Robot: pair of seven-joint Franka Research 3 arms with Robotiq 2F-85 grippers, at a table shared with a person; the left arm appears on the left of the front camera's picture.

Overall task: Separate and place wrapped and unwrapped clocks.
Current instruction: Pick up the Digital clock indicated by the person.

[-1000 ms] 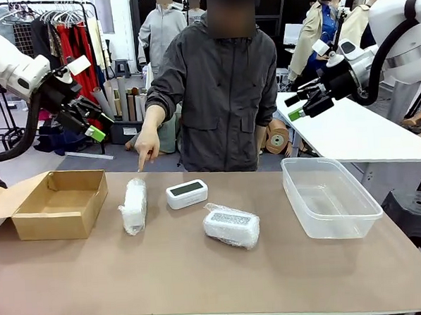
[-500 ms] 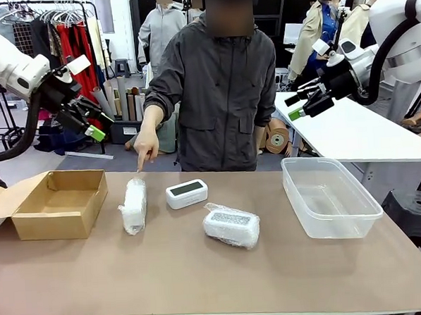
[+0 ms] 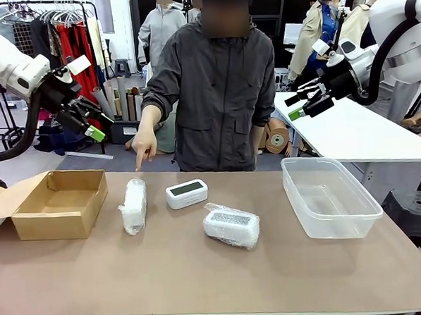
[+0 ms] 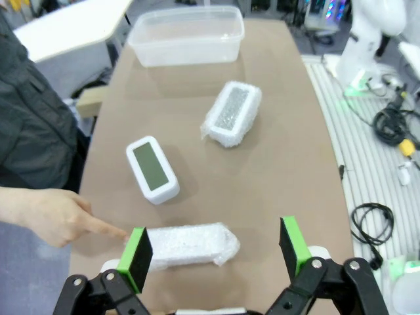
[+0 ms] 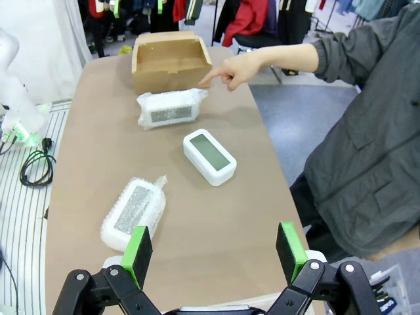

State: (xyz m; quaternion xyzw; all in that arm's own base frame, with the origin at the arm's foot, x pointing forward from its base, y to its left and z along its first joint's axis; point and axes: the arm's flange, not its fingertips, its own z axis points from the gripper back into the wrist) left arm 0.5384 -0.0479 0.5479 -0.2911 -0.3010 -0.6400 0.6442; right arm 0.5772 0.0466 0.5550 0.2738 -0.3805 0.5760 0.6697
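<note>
Three clocks lie on the brown table. A bubble-wrapped clock (image 3: 134,205) (image 4: 187,245) (image 5: 168,108) lies left of centre, and the person's pointing hand (image 3: 145,144) (image 4: 56,215) (image 5: 231,70) hovers just over its far end. The bare white clock (image 3: 186,193) (image 4: 152,168) (image 5: 209,155) with a grey-green screen sits in the middle. A second wrapped clock (image 3: 232,225) (image 4: 231,113) (image 5: 132,212) lies nearer the front. My left gripper (image 3: 92,125) (image 4: 215,252) hangs open high above the table's left side. My right gripper (image 3: 297,103) (image 5: 214,250) hangs open high at the right, empty.
An open cardboard box (image 3: 61,203) (image 5: 168,60) stands at the table's left end. A clear plastic tub (image 3: 328,195) (image 4: 186,35) stands at the right end. The person stands at the far edge. A white table (image 3: 354,132) sits behind on the right.
The person's pointing hand is still just above the left wrapped clock. Both arms and all three clocks are still.
</note>
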